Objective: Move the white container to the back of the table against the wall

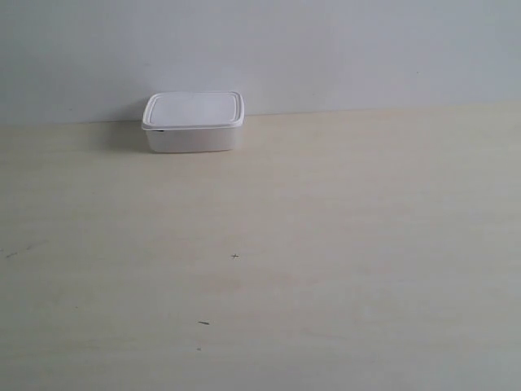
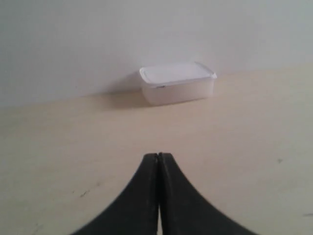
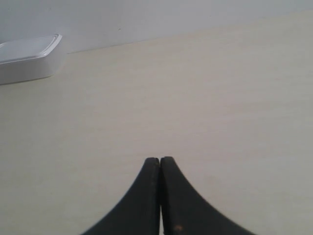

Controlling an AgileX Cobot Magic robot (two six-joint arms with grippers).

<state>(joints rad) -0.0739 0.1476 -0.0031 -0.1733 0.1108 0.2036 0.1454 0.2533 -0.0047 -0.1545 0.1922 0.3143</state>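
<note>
The white container (image 1: pixel 194 122) sits on the table (image 1: pixel 342 261) against the wall (image 1: pixel 342 49), so I judge it placed. My left gripper (image 2: pixel 158 156) and right gripper (image 3: pixel 160 160) hang clenched, empty, well clear.

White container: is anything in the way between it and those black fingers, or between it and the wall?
Nothing visible. Only bare table lies between the white container and the left fingers or the right fingers. It sits at the wall, nothing seen between them.

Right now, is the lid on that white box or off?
On: the lid lies flat across the box, its rim overhanging the walls. Whether it is snapped tight, cannot tell.
</note>
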